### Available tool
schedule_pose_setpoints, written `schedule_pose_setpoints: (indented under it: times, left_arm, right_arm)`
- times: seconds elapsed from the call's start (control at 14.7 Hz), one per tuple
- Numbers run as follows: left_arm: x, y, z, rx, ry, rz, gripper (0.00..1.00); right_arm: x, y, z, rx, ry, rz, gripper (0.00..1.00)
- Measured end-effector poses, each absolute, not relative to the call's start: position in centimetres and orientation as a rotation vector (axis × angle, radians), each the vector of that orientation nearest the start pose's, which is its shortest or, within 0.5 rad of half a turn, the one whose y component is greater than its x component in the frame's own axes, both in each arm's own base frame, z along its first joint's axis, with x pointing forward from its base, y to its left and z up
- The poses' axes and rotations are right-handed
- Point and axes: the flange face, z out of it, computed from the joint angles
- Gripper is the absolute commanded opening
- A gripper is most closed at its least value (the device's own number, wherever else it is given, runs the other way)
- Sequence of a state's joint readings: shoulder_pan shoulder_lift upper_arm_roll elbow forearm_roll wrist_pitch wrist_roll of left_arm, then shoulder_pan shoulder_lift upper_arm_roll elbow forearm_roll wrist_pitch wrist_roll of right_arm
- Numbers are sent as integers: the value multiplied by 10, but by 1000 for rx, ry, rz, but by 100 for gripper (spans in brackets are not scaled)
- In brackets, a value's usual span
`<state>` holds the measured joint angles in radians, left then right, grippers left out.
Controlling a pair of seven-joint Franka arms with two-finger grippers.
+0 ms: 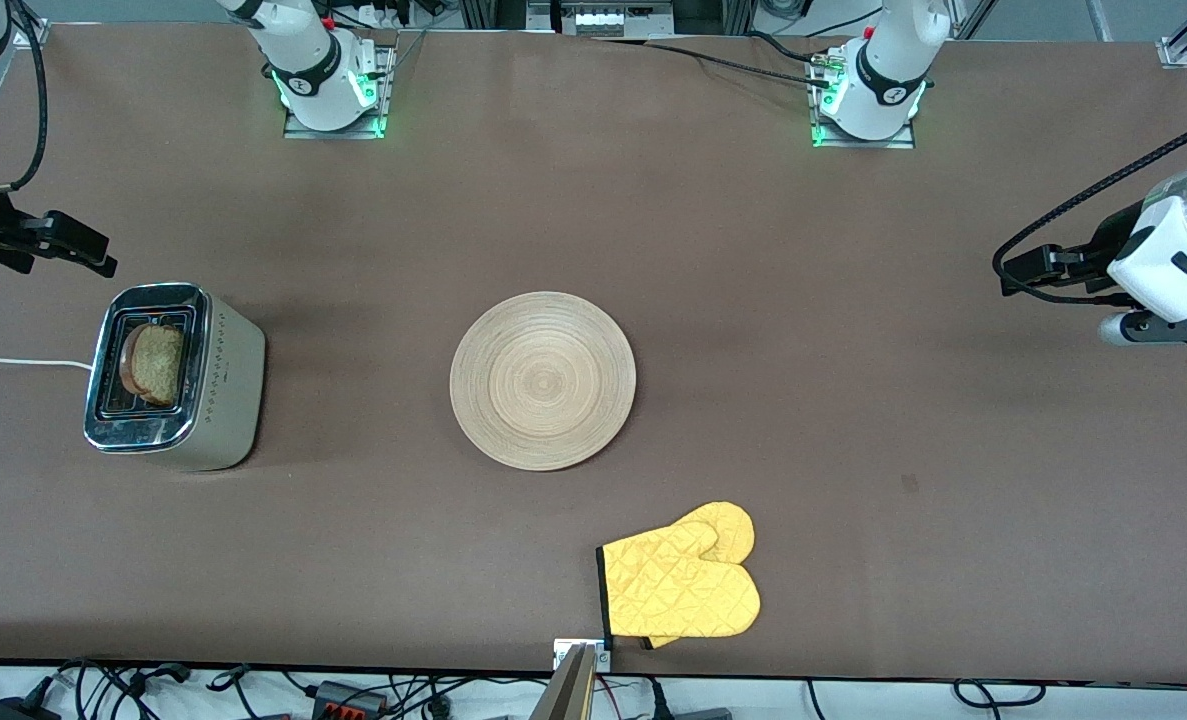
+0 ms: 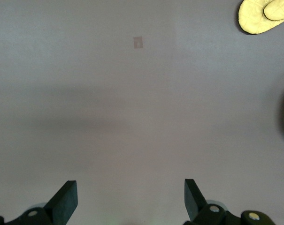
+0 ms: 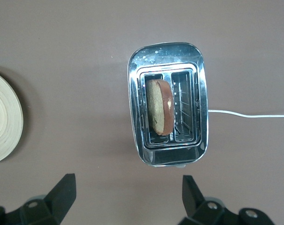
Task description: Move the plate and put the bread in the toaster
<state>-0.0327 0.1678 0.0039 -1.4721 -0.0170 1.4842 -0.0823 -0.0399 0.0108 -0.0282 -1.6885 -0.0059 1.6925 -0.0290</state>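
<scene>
- The bread [image 1: 156, 364] stands in one slot of the toaster [image 1: 175, 378], at mid-left of the front view; its top edge sticks up and leans toward the middle bar, so it does not look fully seated.
- The plate [image 1: 543, 380] lies flat and bare at the centre of the frame, well apart from the toaster; a yellow oven mitt [image 1: 685, 585] lies below it, near the bottom edge.
- The right gripper [image 3: 125, 194] hangs over the table just beside the toaster, fingers spread wide and holding nothing.
- The left gripper [image 2: 130, 199] waits over bare table at the right edge of the front view, fingers equally wide and empty.
- Both parts of the task look about done, judging from how things lie.
- Risk: if the right gripper drops or swings across the toaster, a finger could clip the protruding crust and tip the slice out, or nudge the light toaster along the table.
- Risk: the white cord [image 1: 18, 362] trails off the frame's left edge; the arm could snag it and drag the toaster.
</scene>
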Motion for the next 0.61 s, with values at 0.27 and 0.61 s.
schedule_pose_setpoints:
  times: [0.27,0.61]
  left_arm:
    - [596,-20,560,-3146,-87,252,100]
    - [597,-18,556,-3145,-95,258,100]
  right_arm:
    - [563,-37,573,-3147,56,13,100]
    - [563,-37,572,-3147,55,20,100]
